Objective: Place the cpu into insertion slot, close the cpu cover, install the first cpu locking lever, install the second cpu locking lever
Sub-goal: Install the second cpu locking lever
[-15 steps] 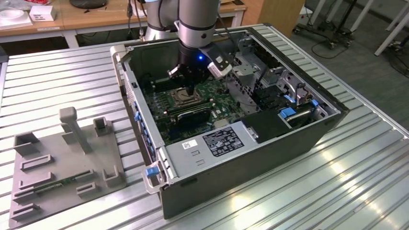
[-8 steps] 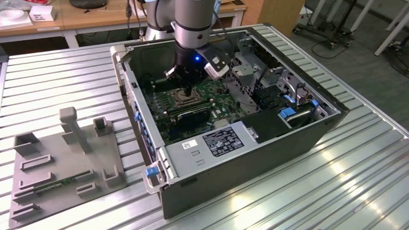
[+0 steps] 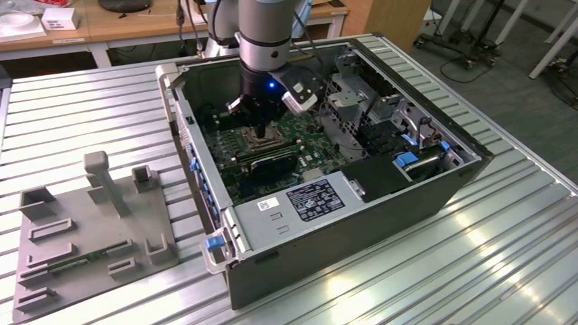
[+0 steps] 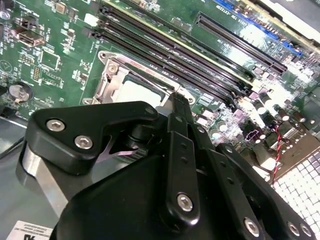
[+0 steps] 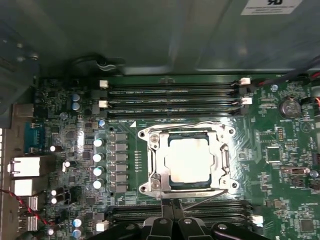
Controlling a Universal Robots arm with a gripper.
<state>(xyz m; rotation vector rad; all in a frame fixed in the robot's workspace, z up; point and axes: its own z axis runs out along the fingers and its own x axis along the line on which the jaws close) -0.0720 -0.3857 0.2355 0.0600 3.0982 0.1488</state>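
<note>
The cpu [image 5: 189,160], a silvery-beige square, lies in the insertion slot [image 5: 226,161] on the green motherboard. The cpu cover [image 5: 156,161] lies flat around it as a silvery frame. One wire locking lever [image 5: 185,124] runs along the side beside the memory slots. A second wire lever [image 5: 202,199] slants up from the opposite side toward my fingertips. My gripper [image 5: 172,212] is shut, its tips at that edge of the socket. In the second wrist view the gripper [image 4: 179,100] reaches the socket rim next to the cpu [image 4: 135,92]. In the exterior view the gripper [image 3: 262,132] hangs inside the case.
Long black memory slots [image 5: 170,92] flank the socket, with a row of capacitors [image 5: 98,157] on another side. The open computer case [image 3: 361,223] has a metal drive cage [image 3: 361,101] close to the arm. A grey fixture plate [image 3: 91,223] lies at the exterior view's left.
</note>
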